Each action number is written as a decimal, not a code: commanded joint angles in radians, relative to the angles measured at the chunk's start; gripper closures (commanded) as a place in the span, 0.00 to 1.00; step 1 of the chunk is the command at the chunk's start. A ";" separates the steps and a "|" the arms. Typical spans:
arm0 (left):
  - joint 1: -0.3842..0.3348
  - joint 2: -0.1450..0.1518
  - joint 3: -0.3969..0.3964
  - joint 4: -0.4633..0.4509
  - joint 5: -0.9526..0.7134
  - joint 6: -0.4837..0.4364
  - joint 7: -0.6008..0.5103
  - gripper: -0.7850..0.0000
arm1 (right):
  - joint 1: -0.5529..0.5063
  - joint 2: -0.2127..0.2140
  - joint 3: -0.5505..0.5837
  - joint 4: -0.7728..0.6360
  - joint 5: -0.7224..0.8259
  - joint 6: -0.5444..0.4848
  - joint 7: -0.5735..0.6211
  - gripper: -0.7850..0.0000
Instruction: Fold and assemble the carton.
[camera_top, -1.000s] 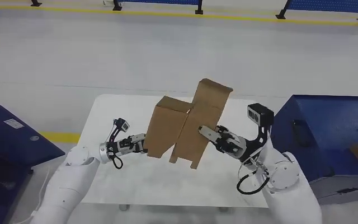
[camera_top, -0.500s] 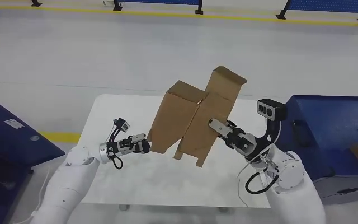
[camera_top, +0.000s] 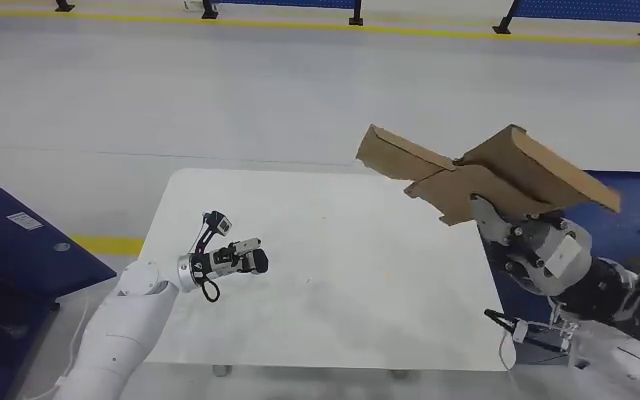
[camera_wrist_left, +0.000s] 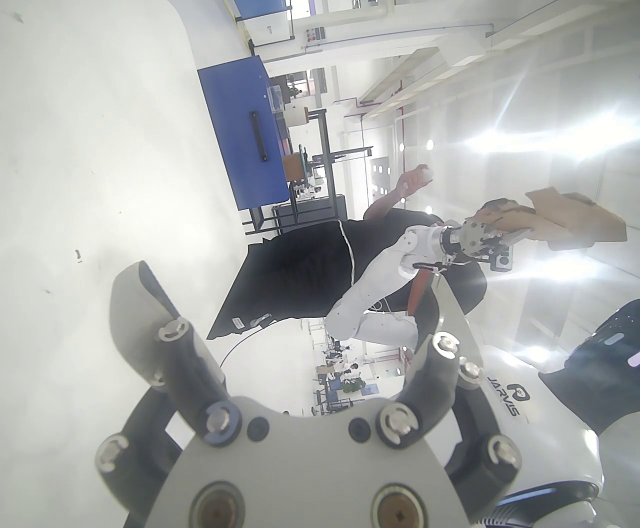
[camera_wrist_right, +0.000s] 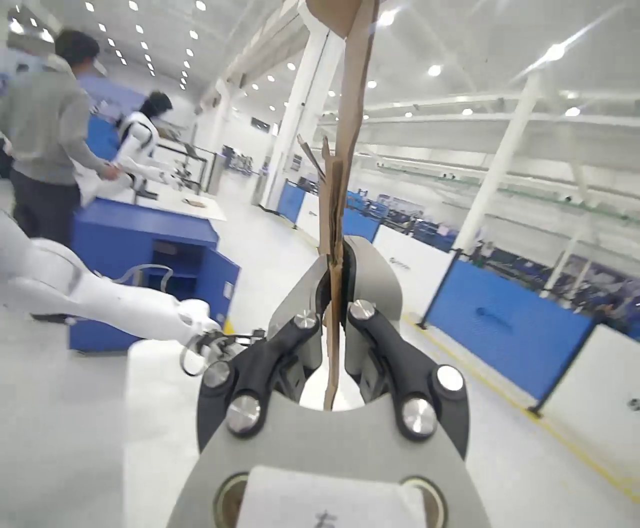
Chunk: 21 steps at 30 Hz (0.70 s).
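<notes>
A flattened brown cardboard carton hangs in the air beyond the table's right edge, tilted nearly upright. My right gripper is shut on one of its edges from below. In the right wrist view the cardboard stands edge-on, pinched in the right gripper. My left gripper is low over the left part of the white table, open, with nothing between its fingers. From the left wrist the carton appears far off and high.
Blue cabinets stand beside the table on the left and on the right. The white tabletop is bare. The floor beyond the table's far edge is open.
The right gripper has swung the carton up and to the right, off the table and away from the left gripper. The left gripper has stayed in place.
</notes>
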 joint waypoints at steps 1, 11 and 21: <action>0.000 0.000 0.000 0.000 0.000 0.000 0.000 0.00 | 0.004 0.000 0.003 0.000 -0.164 -0.022 -0.073 1.00; 0.000 0.000 0.000 0.000 0.000 0.000 0.000 0.00 | 0.101 0.041 -0.126 0.000 -1.172 0.004 -0.528 1.00; 0.000 0.000 0.000 0.000 0.000 0.000 0.000 0.00 | -0.160 0.075 -0.405 0.000 -2.060 0.567 -0.632 1.00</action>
